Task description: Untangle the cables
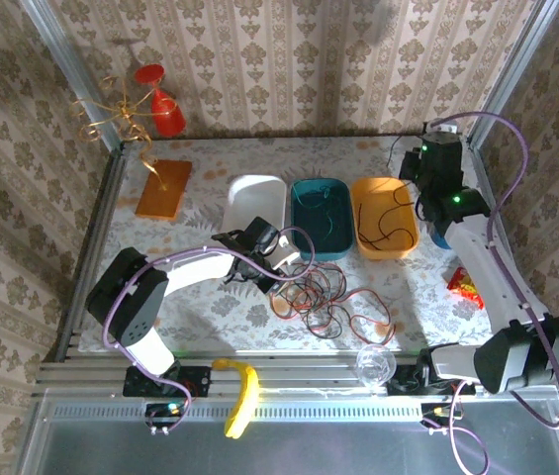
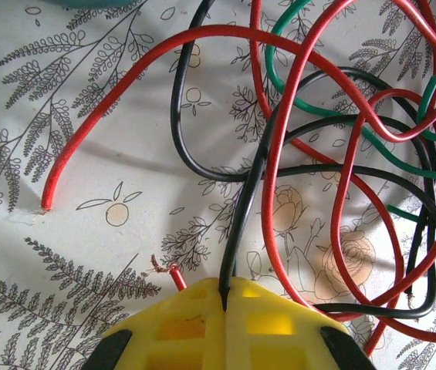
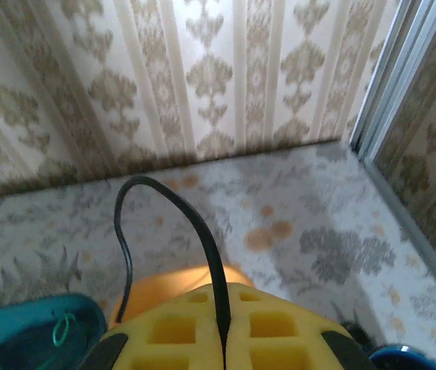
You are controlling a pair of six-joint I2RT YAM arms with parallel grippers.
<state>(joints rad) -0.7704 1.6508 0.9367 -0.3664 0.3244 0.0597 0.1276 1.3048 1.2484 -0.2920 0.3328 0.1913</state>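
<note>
Now the left gripper [image 2: 224, 304] pinches a black cable [image 2: 248, 200] in the tangle [image 1: 324, 297] on the table [image 1: 210, 198]. The right gripper [image 3: 222, 324] pinches a second cable [image 3: 202, 231] above the orange tray [image 1: 410, 213]. Pulling may tighten red loops [image 2: 279, 193] or drag the tangle whole.

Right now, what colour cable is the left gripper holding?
Black; the cable shows best in left wrist view.

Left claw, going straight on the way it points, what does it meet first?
Likely the tangled cables: the left claw, shut on a black cable, aims at loops lying on the table just ahead. Depth is unclear.
</note>
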